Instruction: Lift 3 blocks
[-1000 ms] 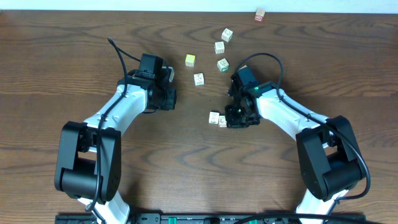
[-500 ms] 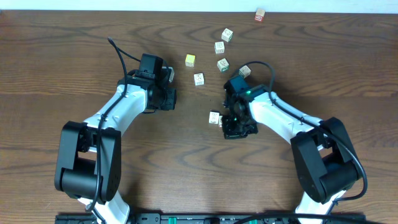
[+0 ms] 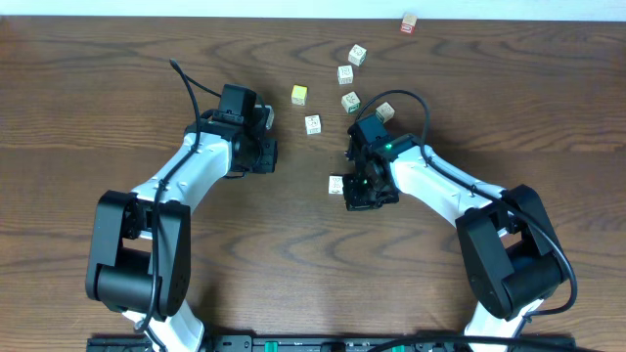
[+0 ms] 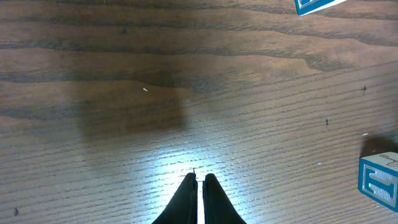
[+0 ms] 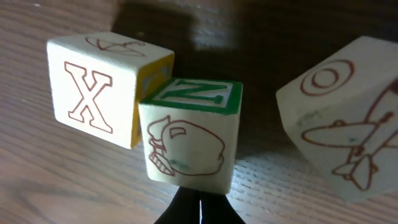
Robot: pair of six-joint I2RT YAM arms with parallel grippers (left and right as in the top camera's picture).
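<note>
Above the dark wooden table (image 3: 117, 88), shows the right pincer (image 5: 200, 204) shut and empty, tips just behind the small whitish wooden green-N cube (image 5: 193, 146), red-X cube (image 5: 93, 93) ahead-left, aeroplane cube (image 5: 348, 134) ahead-right; likely light, rigid, smooth, so open, then grip opposite flat faces.

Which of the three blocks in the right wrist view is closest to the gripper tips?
The middle block, with the green-framed N on top; the X block stands left of it, the O block right.

Even overhead light, glare on the table (image 4: 168, 171), close-ups seem soft.
</note>
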